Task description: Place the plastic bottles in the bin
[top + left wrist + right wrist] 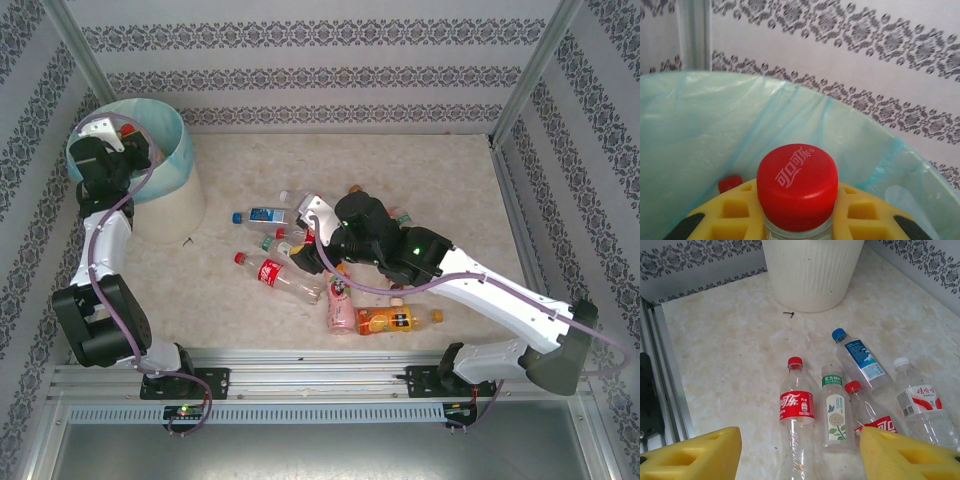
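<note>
The bin (pixel 186 150), cream-white with a teal bag (pixel 700 140), stands at the back left. My left gripper (pixel 118 152) hangs over its mouth, its yellow fingers (pixel 735 212) shut on a clear bottle with a red cap (pixel 797 185). Another red cap (pixel 730 183) lies inside the bin. My right gripper (pixel 313 236) (pixel 800 455) is open above the pile mid-table. Below it lie a red-labelled cola bottle (pixel 796 405), a green-capped clear bottle (pixel 835 412), a red-capped bottle (pixel 867 415), a blue-capped bottle (pixel 857 360) and a white-capped one (pixel 917 402). Pink (pixel 341 303) and orange (pixel 390 321) bottles lie nearer.
The bin's ribbed wall (pixel 812 270) rises beyond the pile. Patterned walls close in the table on three sides, with metal posts at the back corners. A metal rail (pixel 320 375) runs along the near edge. Bare tabletop lies right of the pile.
</note>
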